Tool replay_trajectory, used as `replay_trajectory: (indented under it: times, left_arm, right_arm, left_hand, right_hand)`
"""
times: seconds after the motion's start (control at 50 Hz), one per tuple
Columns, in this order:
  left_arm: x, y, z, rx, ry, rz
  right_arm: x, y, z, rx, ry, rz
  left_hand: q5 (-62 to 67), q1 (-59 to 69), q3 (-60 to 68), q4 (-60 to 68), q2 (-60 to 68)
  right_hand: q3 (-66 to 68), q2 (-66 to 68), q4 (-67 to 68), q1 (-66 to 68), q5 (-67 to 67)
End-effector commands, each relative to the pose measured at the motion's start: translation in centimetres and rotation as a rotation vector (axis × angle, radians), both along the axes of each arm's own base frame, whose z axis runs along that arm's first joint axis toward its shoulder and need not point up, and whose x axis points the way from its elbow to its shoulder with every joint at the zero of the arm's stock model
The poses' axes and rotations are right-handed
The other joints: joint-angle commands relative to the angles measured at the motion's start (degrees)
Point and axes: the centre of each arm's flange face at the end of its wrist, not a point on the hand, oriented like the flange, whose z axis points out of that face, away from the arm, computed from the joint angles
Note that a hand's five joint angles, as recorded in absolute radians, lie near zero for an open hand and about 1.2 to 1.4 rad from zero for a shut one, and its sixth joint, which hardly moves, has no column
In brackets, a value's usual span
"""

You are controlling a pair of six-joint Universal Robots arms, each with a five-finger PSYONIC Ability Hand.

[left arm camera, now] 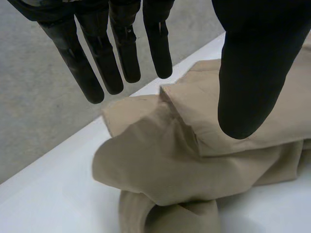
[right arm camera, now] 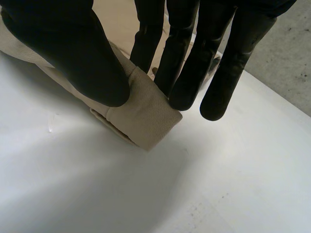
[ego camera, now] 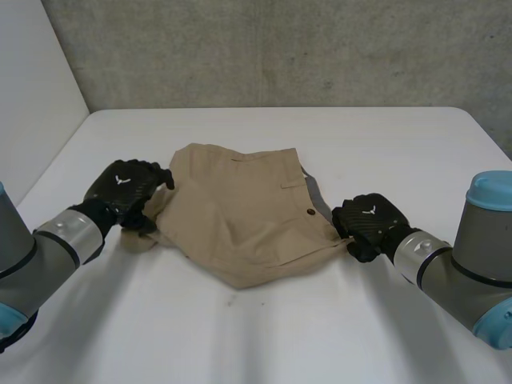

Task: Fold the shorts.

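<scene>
Crumpled tan woven-cloth shorts [ego camera: 240, 216] lie in the middle of the flat white table [ego camera: 256, 328]. They are bunched and partly doubled over, with a small dark button [ego camera: 310, 212] facing up towards the right side. Not yet a tidy fold.

Left hand [ego camera: 128, 190]: at the shorts' left edge, over a rumpled lobe of cloth. The wrist view shows fingers [left arm camera: 99, 68] straight and spread, and the thumb [left arm camera: 245, 77] straight and well apart from them, with nothing pinched between. Wide, holding nothing.

Right hand [ego camera: 370, 218]: at the shorts' right corner, low on the table. The wrist view shows a thick banded corner [right arm camera: 146, 116] pinched between its thumb and straight fingers. Closed on the shorts.

Judgement: the step in hand looks like securing both ends before drawing one side across. Only one end is secured.

Risks:
- If the right hand pulls while the left holds nothing, the whole garment would likely slide on the smooth table rather than fold
- The pinch sits near the very tip of the corner, so a shallow bite could slip out under tension
- The left side is layered and rumpled. Closing there could catch only the top layer, so the lower layers drag and the fold skews
- Bunching left unflattened would be locked into the crease
</scene>
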Motion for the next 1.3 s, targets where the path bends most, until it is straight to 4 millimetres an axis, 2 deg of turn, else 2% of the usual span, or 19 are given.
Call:
replay_trajectory:
  times: [0.02,0.16,0.3,0.42,0.52,0.54,0.62,0.74,0.9,1.08,1.12,1.14,1.16,1.22,1.3]
  left_arm:
    - [-0.4,0.3,-1.7,-0.011,-0.082,-0.103]
    - [-0.8,0.3,-2.9,-0.013,-0.123,-0.122]
    - [-0.8,-0.7,-4.1,0.004,-0.137,-0.092]
    - [-1.9,-0.9,-4.9,0.014,-0.155,-0.074]
    - [-2.2,-0.1,-3.4,0.007,-0.128,-0.078]
    - [-2.4,0.4,-2.4,-0.002,-0.109,-0.08]
    - [-3.2,2.5,-0.8,0.032,-0.061,-0.103]
    - [-3.3,4.5,0.2,0.089,-0.056,-0.116]
    - [-3.1,4.7,-0.1,0.108,-0.067,-0.114]
    - [-3.1,4.3,-2.3,0.168,-0.09,-0.095]
    - [-3.1,4.4,-2.3,0.172,-0.093,-0.087]
    - [-3.0,4.5,-2.2,0.175,-0.097,-0.085]
    - [-3.1,4.5,-2.0,0.168,-0.097,-0.083]
    - [-3.4,5.0,-1.5,0.162,-0.099,-0.088]
    - [-3.4,6.5,2.2,0.096,-0.09,-0.08]
  right_arm:
    - [0.1,0.1,-0.3,0.008,0.002,0.004]
    - [0.2,0.2,-0.6,0.015,0.007,0.009]
    - [0.2,0.3,-0.9,0.024,0.011,0.009]
    - [0.2,0.2,-1.0,0.024,0.011,0.009]
    - [0.2,0.2,-0.9,0.023,0.01,0.007]
    - [0.2,0.2,-0.9,0.024,0.011,0.007]
    - [0.2,0.3,-0.8,0.028,0.013,0.004]
    - [-0.1,0.3,-0.5,0.03,0.033,-0.033]
    - [0.0,0.5,-0.4,0.032,0.04,-0.035]
    - [0.0,0.7,-0.6,0.039,0.043,-0.035]
    - [0.0,0.7,-0.7,0.042,0.044,-0.035]
    - [-0.1,0.7,-0.7,0.043,0.045,-0.034]
    - [-0.1,0.7,-0.7,0.043,0.045,-0.034]
    - [0.0,0.7,-0.5,0.037,0.043,-0.034]
    - [-0.1,0.6,0.3,0.032,0.045,-0.036]
  left_hand:
    - [4.42,3.69,3.92,4.17,4.05]
    - [5.26,4.53,4.75,5.01,4.89]
    - [15.01,14.27,14.5,14.76,14.63]
    - [36.7,35.97,36.19,36.45,36.32]
    - [41.93,41.2,41.43,41.68,41.56]
    - [41.93,41.2,41.43,41.68,41.56]
    - [41.43,40.7,40.93,41.18,41.06]
    - [37.07,36.34,36.56,36.82,36.69]
    - [32.35,31.62,31.84,32.1,31.97]
    - [32.51,31.78,32.01,32.26,32.14]
    - [35.85,35.12,35.35,35.61,35.48]
    - [41.37,40.64,40.87,41.12,41.0]
    - [49.23,48.5,48.73,48.98,48.86]
    - [49.31,48.58,48.81,49.06,48.94]
    - [49.31,48.58,48.81,49.06,48.94]
  right_hand:
    - [12.55,12.6,12.01,25.66,13.77]
    - [12.55,12.6,12.01,25.66,13.77]
    - [12.55,12.6,12.01,25.66,13.77]
    - [12.55,12.6,12.01,25.66,13.77]
    - [12.55,12.6,12.01,25.66,13.77]
    - [12.55,12.6,12.01,25.66,13.77]
    - [12.55,12.6,12.01,25.66,13.77]
    - [12.55,12.6,12.01,25.66,13.77]
    - [12.55,12.6,12.01,25.66,13.77]
    - [12.55,12.6,12.01,25.66,13.77]
    - [12.55,12.6,12.01,25.66,13.77]
    - [12.55,12.6,12.01,25.66,13.77]
    - [12.55,12.6,12.01,25.66,13.77]
    - [12.55,12.6,12.01,25.66,13.77]
    - [12.55,12.6,12.01,25.66,13.77]
